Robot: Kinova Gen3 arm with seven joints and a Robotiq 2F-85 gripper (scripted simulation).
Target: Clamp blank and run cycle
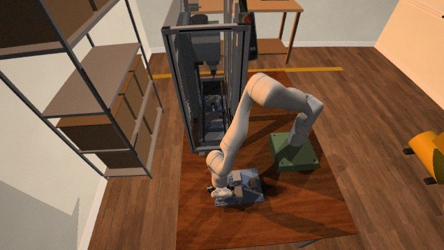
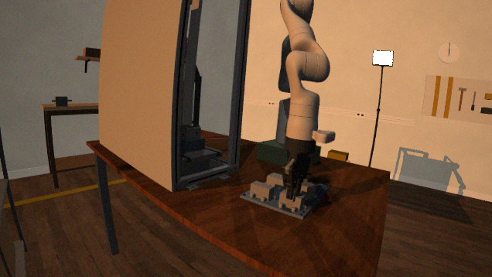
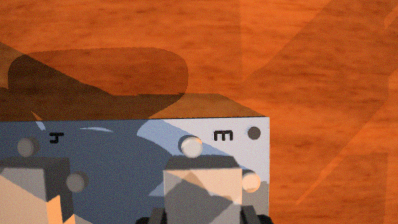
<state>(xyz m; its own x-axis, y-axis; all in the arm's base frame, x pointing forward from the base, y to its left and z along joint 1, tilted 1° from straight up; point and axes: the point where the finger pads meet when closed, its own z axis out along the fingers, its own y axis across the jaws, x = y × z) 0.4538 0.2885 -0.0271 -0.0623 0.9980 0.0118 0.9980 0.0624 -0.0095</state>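
Observation:
The gripper (image 1: 220, 191) (image 2: 295, 195) (image 3: 202, 216) points down, shut on a light metal blank (image 2: 285, 194) (image 3: 202, 192) by its two sides. The blank is low at the plate (image 1: 259, 197) (image 2: 271, 203) (image 3: 110, 150), near the corner mark that looks like a 3, beside two round pins. A second blank (image 1: 238, 192) (image 3: 20, 195) stands by the 4 mark. Another blank (image 1: 236, 177) stands farther back on the plate. A darker block (image 1: 253, 183), perhaps the setting master, stands at the plate's right. The vise (image 1: 213, 105) is small and dim inside the guard (image 1: 206, 30) (image 2: 241, 77); its bars cannot be made out.
The guard's front opening faces the plate; the door's state is unclear. The control column (image 1: 252, 42) stands at the guard's right, its knob, green button and lamp not readable. The arm's green base (image 1: 294, 153) (image 2: 271, 152) is right of the plate. Shelving (image 1: 101, 66) is at the left.

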